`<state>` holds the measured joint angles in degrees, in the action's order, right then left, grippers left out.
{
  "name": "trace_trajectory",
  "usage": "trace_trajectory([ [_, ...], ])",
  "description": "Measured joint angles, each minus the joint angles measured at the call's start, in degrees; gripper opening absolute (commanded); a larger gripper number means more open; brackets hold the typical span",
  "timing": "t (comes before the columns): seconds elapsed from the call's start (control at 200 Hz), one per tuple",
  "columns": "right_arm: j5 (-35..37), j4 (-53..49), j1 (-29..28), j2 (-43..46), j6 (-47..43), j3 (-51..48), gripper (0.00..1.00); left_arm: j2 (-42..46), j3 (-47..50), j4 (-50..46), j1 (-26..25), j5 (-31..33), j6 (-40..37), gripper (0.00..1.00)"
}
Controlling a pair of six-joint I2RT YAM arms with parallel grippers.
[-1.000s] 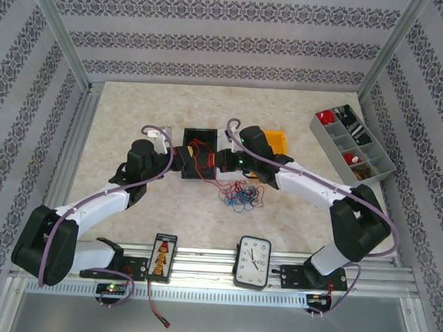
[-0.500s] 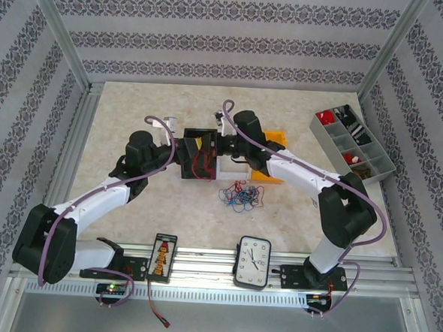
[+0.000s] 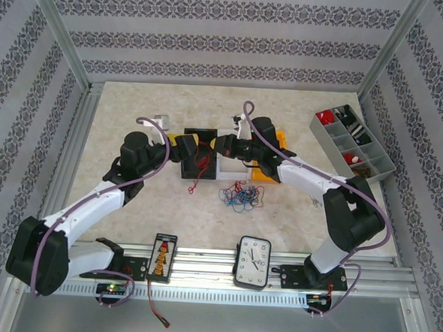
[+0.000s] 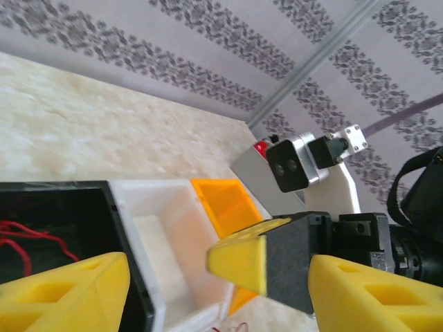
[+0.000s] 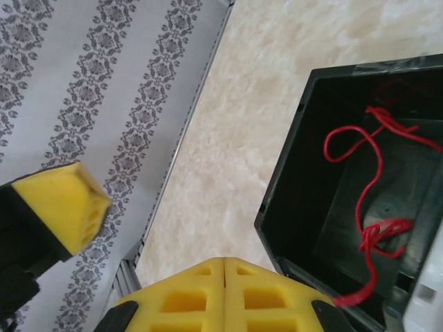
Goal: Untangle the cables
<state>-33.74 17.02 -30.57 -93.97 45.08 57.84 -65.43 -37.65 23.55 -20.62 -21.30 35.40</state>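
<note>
Light, limp cables [image 3: 239,196] at frame centre snag easily, so pinch one loose end; left gripper [image 4: 220,290] stands wide, right gripper [image 5: 225,266] seems closed on a red cable [image 5: 360,228].

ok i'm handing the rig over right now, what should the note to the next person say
Left gripper: open, empty, at the left of the black bin.
Right gripper: shut, above the bin's edge. A strand of the red cable reaches its fingers; cannot tell if it is pinched.
Cables: the red cable is in the bin, its tail hanging over the near wall. The bunch of red, blue and black lies on the table in front.
Done: one red cable separated.
Left: tuck the tail in, then pull the bunch apart.
</note>
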Motion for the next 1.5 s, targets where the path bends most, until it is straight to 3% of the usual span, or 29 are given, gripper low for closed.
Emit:
trace_trajectory([
  [0.43,4.4,-7.7,-0.4,5.7,-5.4,-5.1,0.04,1.4,0.3,-23.7,-1.9,6.8,-9.8,0.64],
  [0.769,7.3,-10.0,1.7,8.5,-5.9,-8.7,0.11,-15.8,-1.5,-32.9,-17.0,11.6,-19.8,0.63],
  [1.034,7.6,-10.2,2.0,10.8,-6.0,-9.5,0.13,-22.4,-6.0,-36.3,-19.8,23.3,-21.8,0.62],
  [1.229,7.6,-10.4,2.4,10.9,-6.0,-9.9,0.13,-25.8,-7.3,-39.7,-20.0,26.1,-21.5,0.60],
  [1.424,8.0,-10.4,2.7,11.0,-6.0,-10.3,0.14,-26.7,-8.3,-40.4,-20.3,24.2,-20.6,0.43],
  [1.504,8.1,-10.4,2.7,11.0,-6.0,-10.3,0.14,-27.6,-9.5,-41.3,-20.3,23.1,-20.1,0.31],
])
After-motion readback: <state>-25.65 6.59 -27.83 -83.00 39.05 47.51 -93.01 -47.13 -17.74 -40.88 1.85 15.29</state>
